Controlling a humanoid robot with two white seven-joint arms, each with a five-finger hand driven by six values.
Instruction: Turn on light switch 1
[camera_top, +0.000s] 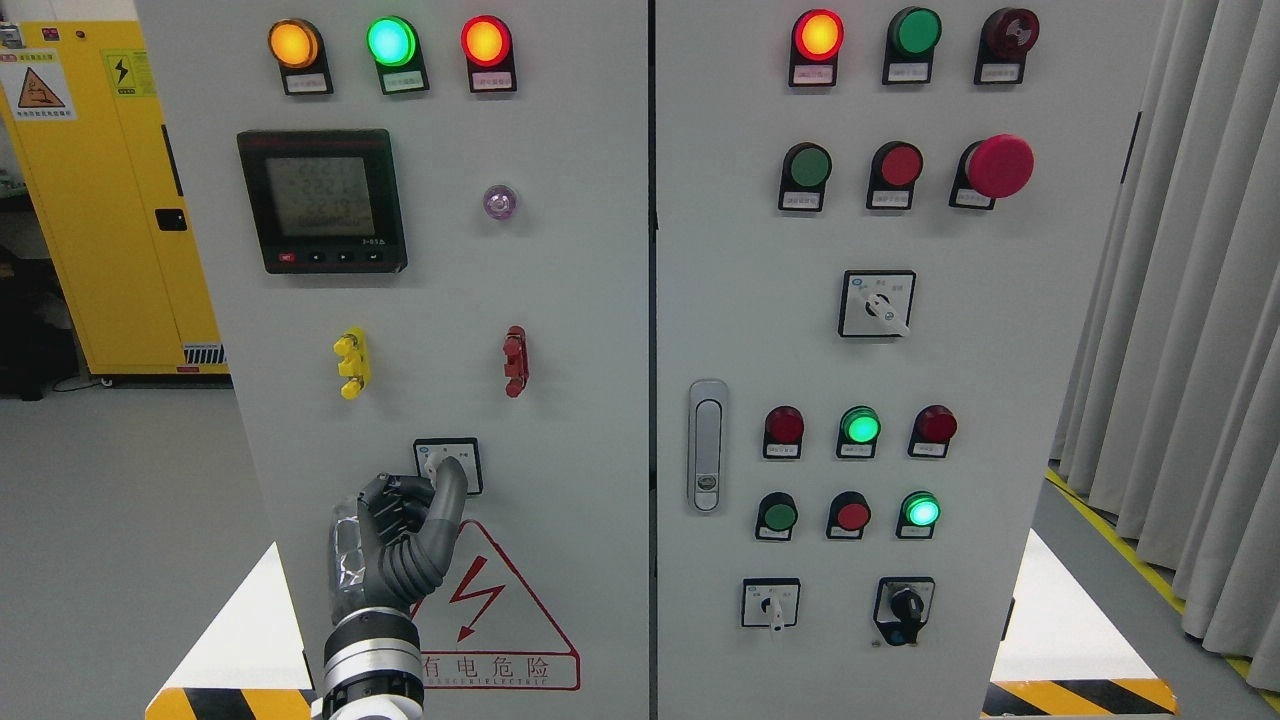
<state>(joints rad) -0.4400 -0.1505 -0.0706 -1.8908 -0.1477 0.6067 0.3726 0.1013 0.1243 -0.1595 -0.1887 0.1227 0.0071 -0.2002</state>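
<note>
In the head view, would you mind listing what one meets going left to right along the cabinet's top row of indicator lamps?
Amber lamp → lit green lamp → lit red lamp → second lit red lamp → unlit green lamp → dark red lamp.

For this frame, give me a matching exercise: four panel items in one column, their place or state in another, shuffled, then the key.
1. left hand
2. digital meter
3. door handle
4. mushroom button

A. red, right door, upper right
B. finger raised onto the small rotary switch
C. grey, left edge of the right door
D. left door, below the three lit lamps

Pairs: 1-B, 2-D, 3-C, 4-A
</note>
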